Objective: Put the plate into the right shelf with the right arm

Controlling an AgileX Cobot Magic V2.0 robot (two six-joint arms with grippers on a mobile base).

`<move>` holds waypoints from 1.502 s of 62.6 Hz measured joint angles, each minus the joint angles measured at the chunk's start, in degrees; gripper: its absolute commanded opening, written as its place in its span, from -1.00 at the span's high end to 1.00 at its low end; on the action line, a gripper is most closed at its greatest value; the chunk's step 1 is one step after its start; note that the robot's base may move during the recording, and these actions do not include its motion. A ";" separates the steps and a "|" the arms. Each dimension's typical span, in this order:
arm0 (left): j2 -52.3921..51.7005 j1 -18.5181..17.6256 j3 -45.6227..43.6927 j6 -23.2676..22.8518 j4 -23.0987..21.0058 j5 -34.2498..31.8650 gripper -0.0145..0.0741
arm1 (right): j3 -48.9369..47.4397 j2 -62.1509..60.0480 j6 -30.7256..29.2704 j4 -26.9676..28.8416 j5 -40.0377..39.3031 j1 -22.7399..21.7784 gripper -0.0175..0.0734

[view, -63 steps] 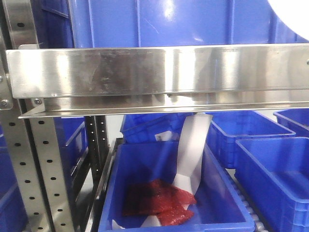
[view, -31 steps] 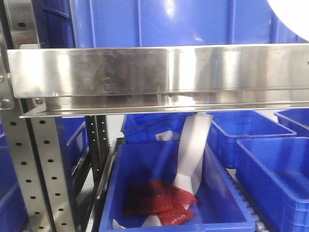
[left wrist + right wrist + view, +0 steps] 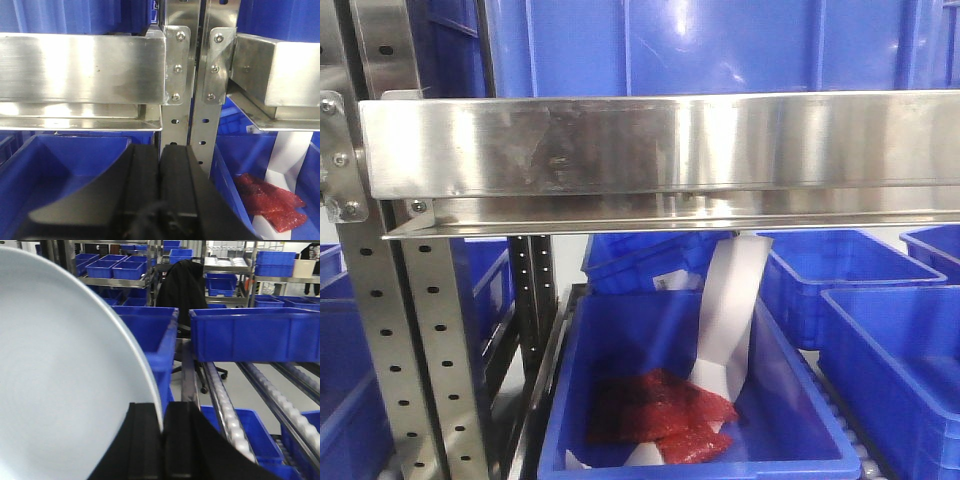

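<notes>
White plate (image 3: 65,390) in the right gripper (image 3: 162,416) — blue bins (image 3: 252,335) beyond

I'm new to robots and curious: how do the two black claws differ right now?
The left gripper is shut on nothing; the right gripper is shut on the rim of the white plate. The left gripper faces the steel shelf uprights up close; the right gripper looks out over blue bins. Both have black fingers, closed.

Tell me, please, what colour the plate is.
The plate is plain white, with no pattern; the right wrist view shows it best.
</notes>
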 measured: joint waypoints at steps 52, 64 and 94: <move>0.00 0.00 0.00 0.00 0.00 0.00 0.78 | -29.41 34.81 0.00 0.02 5.04 8.18 0.50; 0.00 0.00 0.00 0.00 0.00 0.00 0.78 | -34.58 40.96 0.00 0.25 4.70 8.18 0.50; 0.00 0.00 0.00 0.00 0.00 0.00 0.78 | -45.28 48.67 0.19 0.57 2.04 8.21 0.50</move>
